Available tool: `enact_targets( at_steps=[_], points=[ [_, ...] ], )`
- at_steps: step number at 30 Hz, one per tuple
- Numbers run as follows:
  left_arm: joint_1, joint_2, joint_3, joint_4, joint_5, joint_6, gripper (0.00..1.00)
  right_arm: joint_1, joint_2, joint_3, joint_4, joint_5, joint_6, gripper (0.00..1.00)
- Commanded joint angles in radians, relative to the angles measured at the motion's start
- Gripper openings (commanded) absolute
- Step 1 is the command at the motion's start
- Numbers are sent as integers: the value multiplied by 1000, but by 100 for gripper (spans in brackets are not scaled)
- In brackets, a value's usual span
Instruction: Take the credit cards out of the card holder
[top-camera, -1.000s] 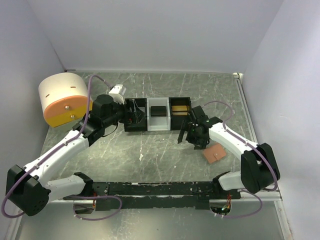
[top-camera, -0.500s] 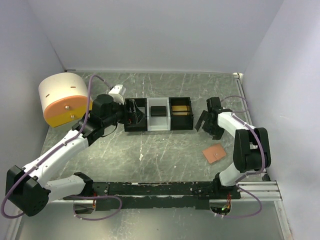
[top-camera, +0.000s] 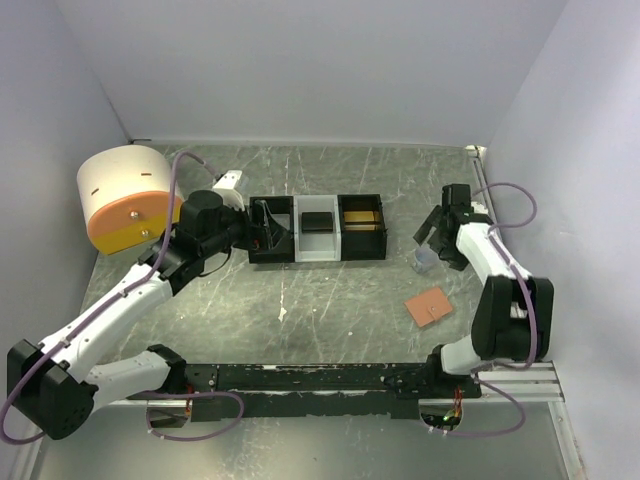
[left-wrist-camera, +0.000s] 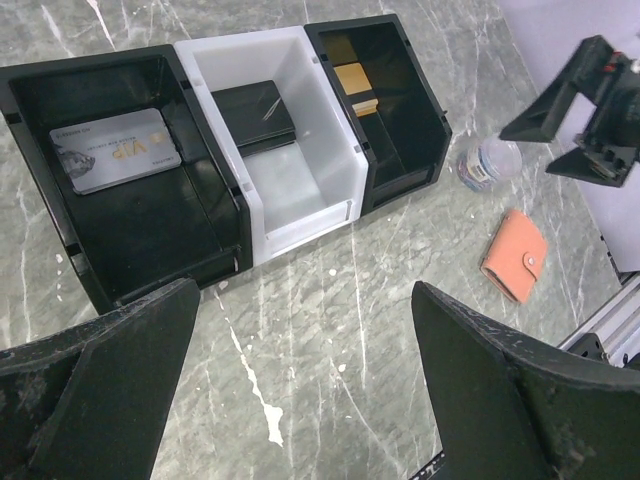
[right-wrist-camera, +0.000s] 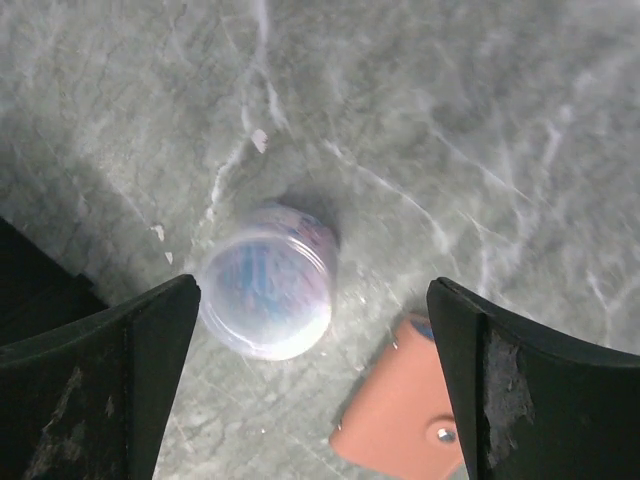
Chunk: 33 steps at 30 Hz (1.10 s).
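The salmon-orange card holder (top-camera: 428, 306) lies folded shut on the table at the right, its snap button up (left-wrist-camera: 515, 255) (right-wrist-camera: 400, 415). A grey card (left-wrist-camera: 115, 150), a black card (left-wrist-camera: 255, 112) and a gold card (left-wrist-camera: 355, 80) lie one in each compartment of the black-and-white tray (top-camera: 300, 240). My left gripper (top-camera: 268, 226) hangs open over the tray's left end, and nothing sits between its fingers (left-wrist-camera: 305, 290). My right gripper (top-camera: 438, 240) is open and empty above the table, behind the card holder (right-wrist-camera: 312, 285).
A small clear plastic cup (top-camera: 424, 261) stands just below the right gripper, between tray and card holder (right-wrist-camera: 268, 295) (left-wrist-camera: 487, 162). A large white-and-orange drum (top-camera: 125, 200) sits at the back left. A black rail (top-camera: 320, 378) runs along the near edge.
My right arm has swung from the tray's right end out to the right and farther back, with its jaws a little wider. The left arm has barely shifted.
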Motion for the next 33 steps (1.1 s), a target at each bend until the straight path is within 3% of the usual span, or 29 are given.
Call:
enact_targets(
  at_steps=[1,8,12,21,27,33],
  points=[
    [-5,-33,24,-7,-34,21,100,-2,-155,-62,-158,133,143,100],
    [-3,-46,25,-18,-45,27,99,-2,-396,-260,-218,151,385,94],
    [-2,-55,22,-17,-47,23,99,-2,-410,-329,-208,109,407,85],
    [-3,-72,8,-18,-49,5,99,39,-319,-439,-66,-113,283,79],
    [-3,-70,-2,-28,-42,-12,100,278,-286,-479,8,-145,354,73],
    [-3,-83,-15,-43,-46,-18,100,558,-170,-447,-32,-95,430,73]
  ],
)
